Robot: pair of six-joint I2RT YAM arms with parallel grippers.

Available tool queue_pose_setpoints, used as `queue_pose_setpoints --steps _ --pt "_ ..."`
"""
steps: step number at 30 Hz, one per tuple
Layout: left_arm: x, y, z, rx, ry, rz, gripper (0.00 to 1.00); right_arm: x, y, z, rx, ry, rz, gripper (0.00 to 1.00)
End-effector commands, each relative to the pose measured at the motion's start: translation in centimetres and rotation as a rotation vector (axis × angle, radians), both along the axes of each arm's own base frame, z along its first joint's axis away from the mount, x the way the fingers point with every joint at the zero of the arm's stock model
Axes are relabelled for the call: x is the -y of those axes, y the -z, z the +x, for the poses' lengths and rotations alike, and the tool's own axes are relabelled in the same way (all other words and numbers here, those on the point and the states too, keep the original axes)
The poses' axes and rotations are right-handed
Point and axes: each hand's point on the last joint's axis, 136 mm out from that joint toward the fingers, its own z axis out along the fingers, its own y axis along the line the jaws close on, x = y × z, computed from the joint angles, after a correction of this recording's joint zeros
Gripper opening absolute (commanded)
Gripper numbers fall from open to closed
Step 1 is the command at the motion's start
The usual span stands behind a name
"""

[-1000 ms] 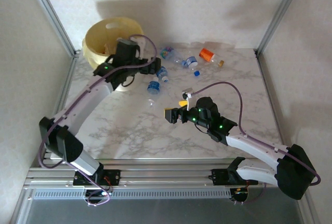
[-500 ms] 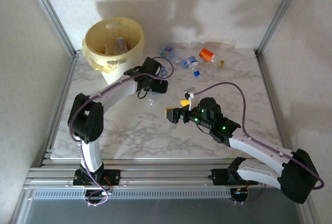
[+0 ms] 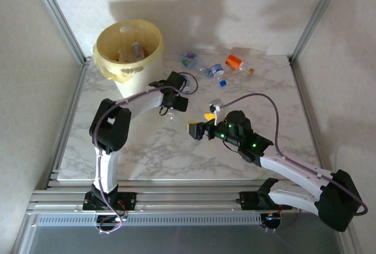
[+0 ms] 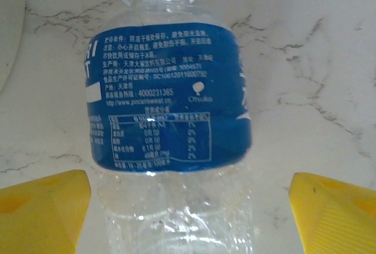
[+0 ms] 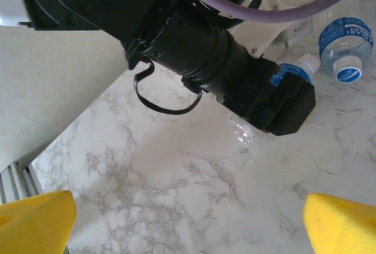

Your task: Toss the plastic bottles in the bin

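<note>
A clear plastic bottle (image 4: pixel 170 107) with a blue label lies on the marble, its white-capped neck pointing away. My left gripper (image 4: pixel 188 213) is open around its lower body. The left yellow fingertip (image 4: pixel 41 207) is almost against the bottle, and the right one (image 4: pixel 335 207) stands a gap away. From above, the left gripper (image 3: pixel 175 98) sits low on the table right of the pale-yellow bin (image 3: pixel 150 30), which holds some bottles. More bottles (image 3: pixel 214 70) lie at the back. My right gripper (image 3: pixel 200 123) hovers open mid-table, with nothing between its fingers (image 5: pixel 35 219).
An orange-labelled bottle (image 3: pixel 235 62) and a blue-labelled one (image 3: pixel 189 60) lie near the back wall. In the right wrist view the left arm's black wrist (image 5: pixel 235 72) crosses the top, with a blue-capped bottle (image 5: pixel 346 36) beyond. Metal frame posts (image 3: pixel 59 19) stand at the back corners.
The left arm moved down to the table and set its jaws around the blue-labelled bottle. The bin's inside came into view. The right arm barely moved.
</note>
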Motion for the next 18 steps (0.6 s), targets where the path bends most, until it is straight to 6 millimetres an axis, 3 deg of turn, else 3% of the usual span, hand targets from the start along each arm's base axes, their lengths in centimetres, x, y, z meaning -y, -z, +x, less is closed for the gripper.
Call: queue_pose_setpoints --steps 1,9,14,18 --pt "-1.2 0.4 1.1 -0.001 -0.044 0.033 0.84 0.3 -0.1 -0.1 0.020 0.008 -0.014 0.99" --pt "-1.5 2.8 1.1 -0.041 -0.039 0.056 0.74 0.2 0.1 -0.1 0.013 0.007 -0.017 0.99" --pt "-1.5 2.3 1.0 -0.025 -0.039 0.041 0.60 0.3 0.1 0.0 0.017 0.011 -0.019 0.99" --pt "-1.3 1.0 0.8 -0.001 -0.033 0.013 0.54 0.3 0.2 0.0 0.016 0.015 -0.019 0.99"
